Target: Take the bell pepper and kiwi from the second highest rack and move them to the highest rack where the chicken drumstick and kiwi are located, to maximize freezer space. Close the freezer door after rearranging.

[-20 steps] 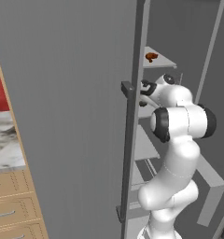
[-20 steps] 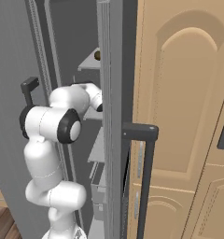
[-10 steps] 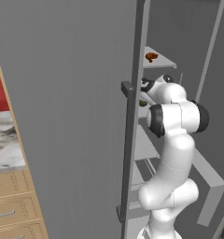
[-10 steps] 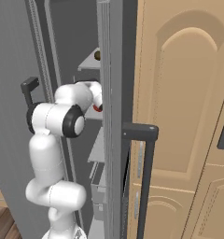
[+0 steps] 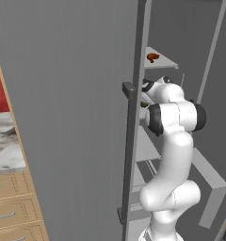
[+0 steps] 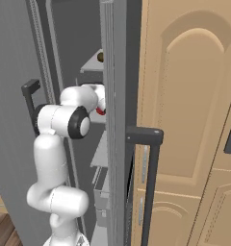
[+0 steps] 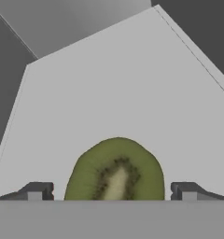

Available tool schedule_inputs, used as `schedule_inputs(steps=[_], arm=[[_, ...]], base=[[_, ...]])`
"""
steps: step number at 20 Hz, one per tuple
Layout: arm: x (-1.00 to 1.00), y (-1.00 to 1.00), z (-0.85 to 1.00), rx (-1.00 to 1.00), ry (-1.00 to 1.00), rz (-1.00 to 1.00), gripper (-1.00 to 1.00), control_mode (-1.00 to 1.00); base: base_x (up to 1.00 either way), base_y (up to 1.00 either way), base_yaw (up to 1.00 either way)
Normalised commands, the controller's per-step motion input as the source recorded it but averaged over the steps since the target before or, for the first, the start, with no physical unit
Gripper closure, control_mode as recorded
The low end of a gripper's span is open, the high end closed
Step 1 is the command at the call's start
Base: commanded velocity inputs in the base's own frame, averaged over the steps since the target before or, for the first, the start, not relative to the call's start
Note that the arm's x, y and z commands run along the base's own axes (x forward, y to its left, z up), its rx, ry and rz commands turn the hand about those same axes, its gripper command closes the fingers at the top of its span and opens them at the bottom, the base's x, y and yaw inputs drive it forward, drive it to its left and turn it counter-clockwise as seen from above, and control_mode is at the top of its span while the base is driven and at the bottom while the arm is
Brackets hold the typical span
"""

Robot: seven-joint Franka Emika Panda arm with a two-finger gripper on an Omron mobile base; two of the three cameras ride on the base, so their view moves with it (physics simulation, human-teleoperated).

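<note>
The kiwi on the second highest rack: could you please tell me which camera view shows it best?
The hand view: the kiwi shows its cut green face close up. The left base view gives a green sliver beside the door edge.

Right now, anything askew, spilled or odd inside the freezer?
Nothing stands out. The kiwi half lies cut face up on the second highest rack, between the open claw tips. The chicken drumstick sits on the highest rack. No spills show, and the shelves look level.
</note>
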Motion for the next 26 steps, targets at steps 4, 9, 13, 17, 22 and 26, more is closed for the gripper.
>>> schedule_inputs(steps=[4, 9, 13, 17, 22, 26], arm=[[0.12, 0.00, -0.13, 0.00, 0.00, 0.00, -1.00, -1.00], [0.02, 0.00, -0.09, 0.00, 0.00, 0.00, 1.00, -1.00], [0.00, 0.00, -0.02, -0.01, 0.00, 0.00, 1.00, -1.00], [0.00, 0.02, 0.00, 0.00, 0.00, 0.00, 1.00, -1.00], [-0.41, 0.12, 0.14, -0.01, -0.05, 0.03, 1.00, -1.00], [-0.85, 0.03, 0.40, -0.01, -0.01, 0.01, 1.00, -1.00]], base=[[0.00, 0.00, 0.00], [0.00, 0.00, 0.00], [0.00, 0.00, 0.00], [0.00, 0.00, 0.00], [0.00, 0.00, 0.00], [0.00, 0.00, 0.00]])
